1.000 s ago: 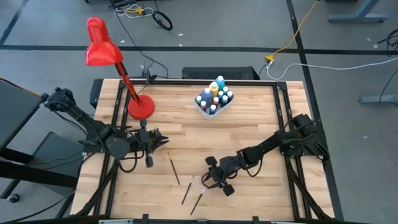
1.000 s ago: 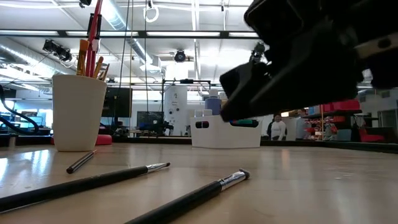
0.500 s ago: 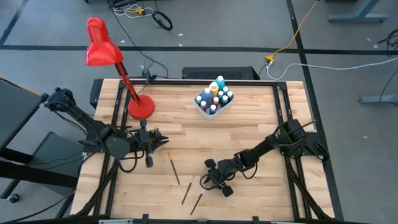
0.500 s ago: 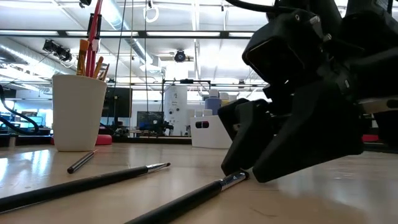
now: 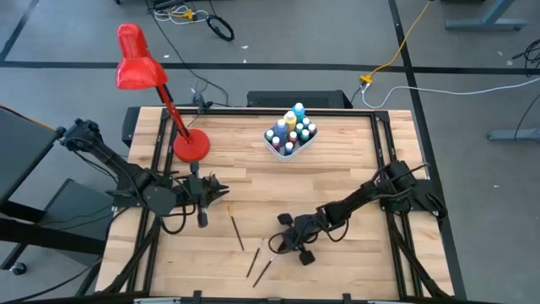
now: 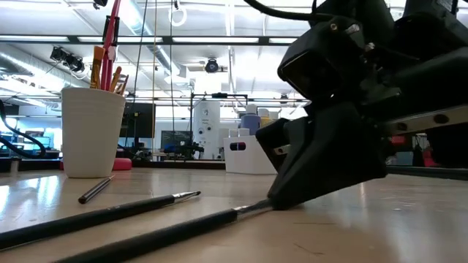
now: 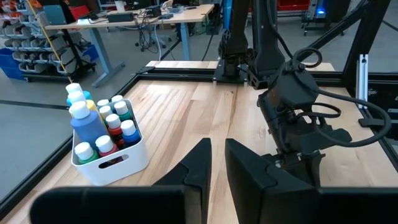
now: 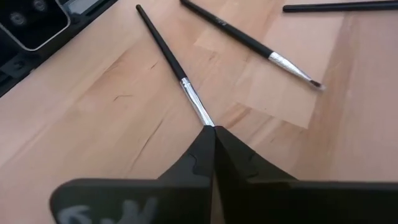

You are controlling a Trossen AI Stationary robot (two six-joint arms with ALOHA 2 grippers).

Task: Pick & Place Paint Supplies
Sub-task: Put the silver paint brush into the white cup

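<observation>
The right gripper (image 5: 277,242) is down on the wooden table (image 5: 337,169) near its front edge, at about 6 o'clock from the table's centre in the high view. Its fingers (image 8: 233,152) are pressed together on the metal-ferruled tip of a dark-handled paintbrush (image 8: 171,65), which lies flat on the wood with its handle running away from the gripper toward 7 o'clock in the high view. In the low view the gripper body (image 6: 329,157) sits tilted, nose on the tabletop, with the brush handle (image 6: 146,235) trailing toward the camera.

2 more brushes lie loose nearby: a second paintbrush (image 8: 249,42) just beside the held one, and a third paintbrush (image 5: 237,231) at about 10 o'clock from the right gripper.

The white tray (image 5: 278,150) stands at 12 o'clock on the table, packed with small paint bottles (image 5: 291,131) (blue, teal, red-brown and white caps show in the left wrist view).

The left gripper (image 5: 221,192) waits at 9 o'clock on the table, fingers (image 7: 199,165) narrowly apart and holding nothing. A beige cup (image 6: 92,131) with brushes in it stands near it, by the red lamp (image 5: 139,72).
</observation>
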